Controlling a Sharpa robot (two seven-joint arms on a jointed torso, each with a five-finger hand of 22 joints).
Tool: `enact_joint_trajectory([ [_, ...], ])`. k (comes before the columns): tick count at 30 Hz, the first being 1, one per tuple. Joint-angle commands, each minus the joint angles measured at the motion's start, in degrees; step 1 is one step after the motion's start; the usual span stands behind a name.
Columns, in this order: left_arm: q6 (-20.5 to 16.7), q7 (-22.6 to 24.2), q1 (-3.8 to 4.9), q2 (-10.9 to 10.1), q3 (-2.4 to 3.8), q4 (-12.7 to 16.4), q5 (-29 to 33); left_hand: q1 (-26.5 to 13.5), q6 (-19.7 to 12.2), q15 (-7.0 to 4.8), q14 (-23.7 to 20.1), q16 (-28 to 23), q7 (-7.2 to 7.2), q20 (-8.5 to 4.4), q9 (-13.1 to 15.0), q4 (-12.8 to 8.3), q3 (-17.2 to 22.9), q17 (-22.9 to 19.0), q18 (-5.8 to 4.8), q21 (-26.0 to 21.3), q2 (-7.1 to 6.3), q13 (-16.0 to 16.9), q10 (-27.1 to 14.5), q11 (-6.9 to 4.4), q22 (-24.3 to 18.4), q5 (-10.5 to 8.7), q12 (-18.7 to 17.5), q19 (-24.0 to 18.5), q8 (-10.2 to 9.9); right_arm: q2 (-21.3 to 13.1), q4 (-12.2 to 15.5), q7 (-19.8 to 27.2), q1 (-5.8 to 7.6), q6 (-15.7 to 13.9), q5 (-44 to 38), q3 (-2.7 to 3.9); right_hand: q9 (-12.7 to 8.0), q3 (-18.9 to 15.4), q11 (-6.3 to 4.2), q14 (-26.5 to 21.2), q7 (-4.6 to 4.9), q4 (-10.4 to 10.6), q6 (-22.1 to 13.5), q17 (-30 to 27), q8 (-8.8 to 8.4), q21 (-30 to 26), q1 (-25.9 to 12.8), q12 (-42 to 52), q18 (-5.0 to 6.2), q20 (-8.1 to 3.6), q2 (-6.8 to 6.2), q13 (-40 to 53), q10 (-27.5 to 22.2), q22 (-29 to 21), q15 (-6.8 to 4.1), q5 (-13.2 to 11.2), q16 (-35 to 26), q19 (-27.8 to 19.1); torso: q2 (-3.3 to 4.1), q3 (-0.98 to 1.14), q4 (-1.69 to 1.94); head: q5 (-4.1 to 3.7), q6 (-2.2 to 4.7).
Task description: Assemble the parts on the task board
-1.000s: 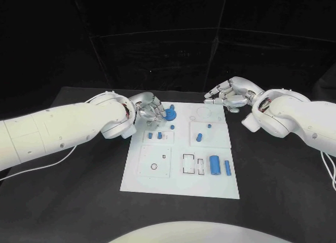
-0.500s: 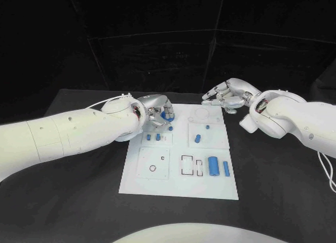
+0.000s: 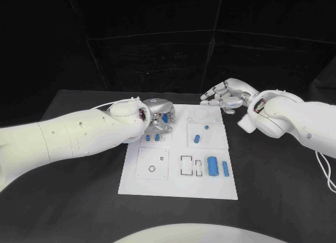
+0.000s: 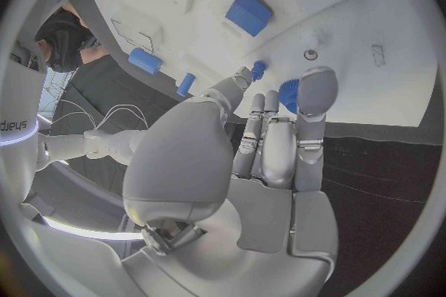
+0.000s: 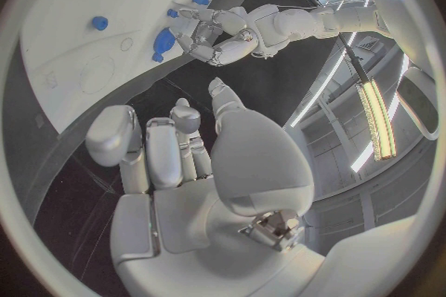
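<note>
The white task board (image 3: 179, 177) lies in the middle of the black table. My left hand (image 3: 157, 111) hovers over the board's far left corner and reaches down to a round blue part (image 3: 164, 117) with its fingers still apart; the left wrist view shows that part (image 4: 288, 93) behind the fingertips (image 4: 316, 85). My right hand (image 3: 227, 96) hangs above the board's far right corner with loosely bent fingers and nothing in it. The right wrist view shows this hand (image 5: 177, 156) and, beyond it, the left hand (image 5: 212, 33) by the blue part (image 5: 166, 41).
Two small blue pieces (image 3: 153, 136) sit in the left middle panel, and two more (image 3: 197, 136) in the right middle panel. A thick blue cylinder (image 3: 212, 163) and a thinner one (image 3: 226, 168) lie at the board's near right. Bare black table surrounds the board.
My left arm has rolled and the left hand has drawn in slightly over the board's far left corner, not yet holding the blue part. The right hand has hardly moved.
</note>
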Motion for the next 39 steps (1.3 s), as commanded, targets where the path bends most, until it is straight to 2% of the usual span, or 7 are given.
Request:
enact_joint_trajectory([
  [1, 2.49, -0.31, -0.01, 0.22, -0.01, -0.24, -1.94, -0.07, 0.47, 0.05, 1.35, 0.46, 0.04, 0.03, -0.20, -0.13, -0.29, 0.26, -0.97, 1.07, -0.57, -0.28, 0.66, -0.02, 1.20, -0.09, -0.29, 0.53, -0.46, 0.05, 0.11, 0.62, 0.10, -0.35, -0.03, 0.03, -0.08, -0.39, 0.02, 1.61, -0.04, -0.01, -0.36, -0.08, 0.38, -0.31, 0.42, -0.33, 0.76, -0.01, 0.25, -0.05, -0.39, -0.05, -0.15, 0.13, -0.25, -0.54, -0.03, 0.00, 0.06, -0.07, -0.05],
  [9, 3.37, -0.64, -0.18, 0.88, -0.01, -0.84, -2.05, 0.28, 1.19, -0.10, 1.71, 1.33, -0.09, -0.10, -0.62, -0.29, 0.17, 0.87, -1.28, 3.25, -0.02, -0.88, 1.81, -0.19, 3.62, -0.08, -0.39, 1.07, -0.93, 0.19, 0.07, 0.63, 0.10, -0.33, -0.03, 0.03, -0.08, -0.39, 0.02, 1.61, -0.04, -0.01, -0.36, -0.08, 0.38, -0.31, 0.42, -0.33, 0.76, -0.01, 0.25, -0.05, -0.39, -0.05, -0.15, 0.13, -0.25, -0.54, -0.03, -0.01, 0.10, -0.01, -0.14],
  [15, 4.31, -0.83, -0.37, 1.40, -0.01, -1.53, -2.80, 1.25, 2.37, -0.37, 1.89, 1.80, -0.37, -0.29, -0.90, -0.79, 1.68, 1.11, -1.45, 4.62, 1.06, -1.49, 3.40, -0.51, 5.18, -0.07, -0.65, 1.30, -1.16, 0.27, 0.05, 0.66, 0.10, -0.26, -0.03, 0.03, -0.08, -0.39, 0.02, 1.61, -0.04, -0.01, -0.37, -0.09, 0.39, -0.33, 0.46, -0.34, 0.77, -0.01, 0.27, -0.06, -0.40, -0.08, -0.15, 0.14, -0.26, -0.55, -0.03, -0.04, 0.05, -0.02, -0.16],
  [27, 6.88, -0.47, -0.46, 2.01, -0.01, -2.60, -3.07, 1.55, 4.21, -0.73, 1.82, 2.08, -0.65, -0.58, -1.85, -1.74, 5.31, 0.72, -1.63, 6.26, 2.33, -3.37, 6.42, -0.98, 7.23, -0.09, -2.39, 0.98, -2.49, 0.34, 0.06, 0.72, 0.10, -0.20, -0.19, 0.03, -0.08, -0.36, 0.01, 1.64, -0.04, -0.09, -0.42, 0.00, 0.46, -0.40, 0.79, -0.32, 0.77, -0.02, 0.47, -0.11, -0.43, -0.13, -0.17, 0.17, -0.24, -0.55, -0.04, -0.01, 0.10, -0.12, -0.27],
  [34, 6.48, 0.71, -0.52, 2.11, 0.00, -2.82, -3.05, 0.81, 6.44, -1.20, 1.98, 2.45, -1.15, -0.96, -2.11, -2.22, 7.10, 0.74, -1.93, 8.20, 2.74, -4.35, 9.30, -1.60, 9.62, -0.12, -3.55, 1.15, -2.93, 0.39, 0.02, 0.73, 0.10, -0.19, -0.23, 0.03, -0.08, -0.36, 0.01, 1.64, -0.04, -0.09, -0.42, 0.00, 0.46, -0.40, 0.79, -0.32, 0.77, -0.02, 0.47, -0.11, -0.43, -0.13, -0.17, 0.17, -0.24, -0.55, -0.03, -0.02, 0.12, -0.24, -0.24],
  [39, 4.19, 2.50, -0.58, 2.13, 0.00, -2.64, -2.92, 0.33, 7.51, -1.46, 2.04, 2.54, -1.41, -1.17, -2.14, -2.43, 7.46, 0.63, -2.20, 9.66, 2.73, -4.72, 10.59, -1.88, 11.42, -0.11, -4.18, 1.41, -3.06, 0.42, 0.02, 0.73, 0.10, -0.18, -0.24, 0.03, -0.08, -0.36, 0.01, 1.64, -0.04, -0.09, -0.42, 0.00, 0.46, -0.40, 0.79, -0.32, 0.77, -0.02, 0.47, -0.11, -0.43, -0.13, -0.17, 0.17, -0.24, -0.55, -0.02, -0.01, 0.12, -0.23, -0.24],
])
